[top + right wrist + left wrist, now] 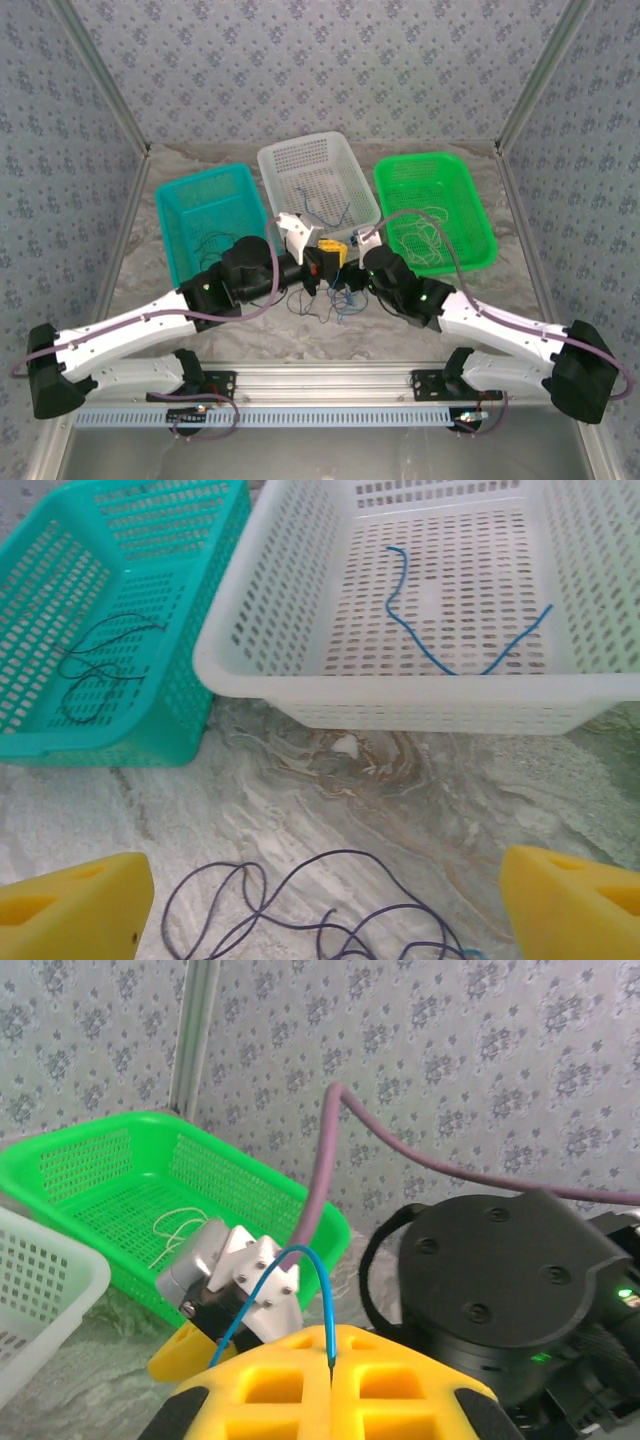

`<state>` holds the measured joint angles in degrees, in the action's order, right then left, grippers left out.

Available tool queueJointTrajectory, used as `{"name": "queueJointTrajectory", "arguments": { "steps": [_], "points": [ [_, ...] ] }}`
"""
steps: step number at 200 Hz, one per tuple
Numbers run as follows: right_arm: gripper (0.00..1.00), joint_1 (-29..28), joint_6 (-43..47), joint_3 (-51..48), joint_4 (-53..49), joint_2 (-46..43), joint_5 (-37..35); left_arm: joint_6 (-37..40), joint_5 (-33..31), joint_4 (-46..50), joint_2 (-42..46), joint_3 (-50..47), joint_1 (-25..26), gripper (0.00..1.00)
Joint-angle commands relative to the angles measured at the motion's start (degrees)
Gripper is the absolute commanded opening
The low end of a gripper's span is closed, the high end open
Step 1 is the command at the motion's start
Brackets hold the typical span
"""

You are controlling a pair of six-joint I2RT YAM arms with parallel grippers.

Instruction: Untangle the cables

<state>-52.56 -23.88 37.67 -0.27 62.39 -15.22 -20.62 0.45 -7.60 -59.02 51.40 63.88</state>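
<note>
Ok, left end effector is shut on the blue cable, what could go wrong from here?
The left end effector pinches the blue cable only at its fingertips, so it may slip out under a pull. The open right end effector hangs over overlapping dark cables and might catch several loops at once.

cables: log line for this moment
left fingers: shut on blue cable | right fingers: open over dark cables on table
</note>
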Motion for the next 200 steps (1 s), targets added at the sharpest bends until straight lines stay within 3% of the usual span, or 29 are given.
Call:
{"name": "queueJointTrajectory", "arguments": {
  "steps": [1, 33, 89, 134, 200],
  "points": [
    [0.88, 1.00, -2.78, 2.82, -3.38, 2.24, -2.51, 1.65, 0.37, -4.72, 2.80, -0.86, 0.28, 0.00],
    [0.74, 2.85, -5.93, 3.52, -10.12, 3.92, -3.32, 4.99, -2.36, -5.06, 6.43, 0.10, 0.28, 0.00],
    [0.61, 8.10, -7.68, 2.98, -16.36, -0.06, -3.26, 9.46, -4.50, -4.51, 12.17, 0.87, 0.15, 0.00],
    [0.61, 12.81, -6.91, 3.41, -19.91, -0.33, -1.27, 11.37, -6.85, -4.81, 17.61, -0.14, 0.20, 0.00],
    [0.59, 14.81, -6.01, 4.12, -21.42, -0.60, 0.48, 11.40, -9.07, -4.05, 20.10, -1.48, 0.20, 0.01]
  ]
}}
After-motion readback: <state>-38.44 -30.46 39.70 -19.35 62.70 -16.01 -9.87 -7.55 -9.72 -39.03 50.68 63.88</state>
